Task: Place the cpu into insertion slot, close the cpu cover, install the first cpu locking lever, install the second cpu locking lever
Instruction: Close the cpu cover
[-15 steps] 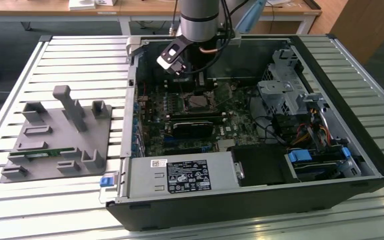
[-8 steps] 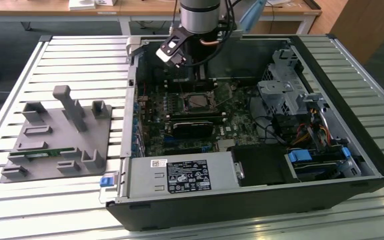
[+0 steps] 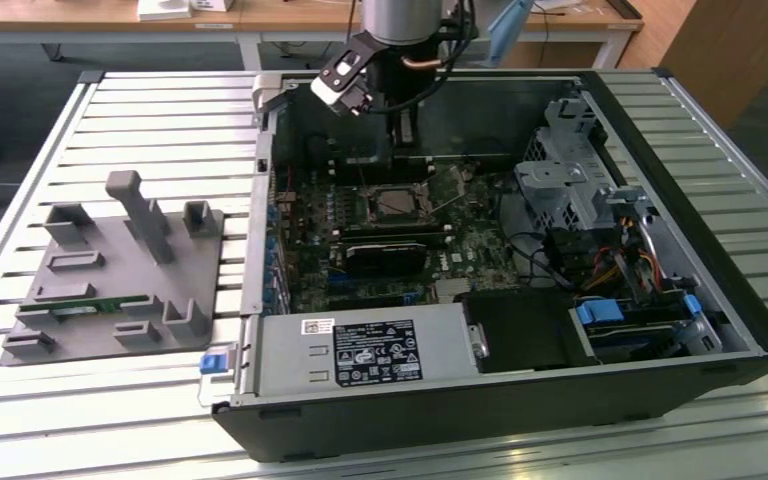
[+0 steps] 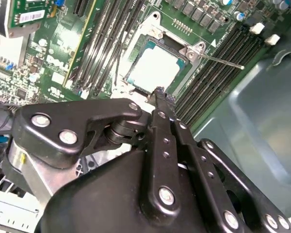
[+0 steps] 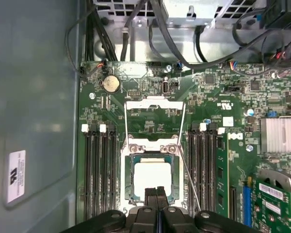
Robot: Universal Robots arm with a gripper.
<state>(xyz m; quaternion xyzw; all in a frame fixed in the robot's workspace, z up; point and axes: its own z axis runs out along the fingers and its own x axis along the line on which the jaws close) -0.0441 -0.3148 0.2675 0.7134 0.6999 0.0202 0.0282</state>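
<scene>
The cpu (image 5: 153,180) lies flat in the insertion slot (image 5: 127,187), its silver top facing up; it also shows in the second wrist view (image 4: 155,68). The cpu cover (image 5: 155,103) is swung open and lies back on the board beyond the slot. One thin locking lever (image 5: 189,179) stands out at an angle beside the slot, also seen as a lever (image 4: 223,60). My gripper (image 5: 156,194) is shut with nothing in it, fingertips just above the cpu's near edge (image 4: 159,92). In the exterior view the gripper (image 3: 404,150) hangs inside the case above the slot (image 3: 391,205).
Long black memory slots (image 5: 99,174) flank the socket on both sides. A green card (image 5: 276,199) and heatsink (image 5: 280,133) sit nearby. The power supply (image 3: 364,355), drive cage (image 3: 571,180) and cables fill the case. A grey fixture (image 3: 111,270) stands at the exterior view's left.
</scene>
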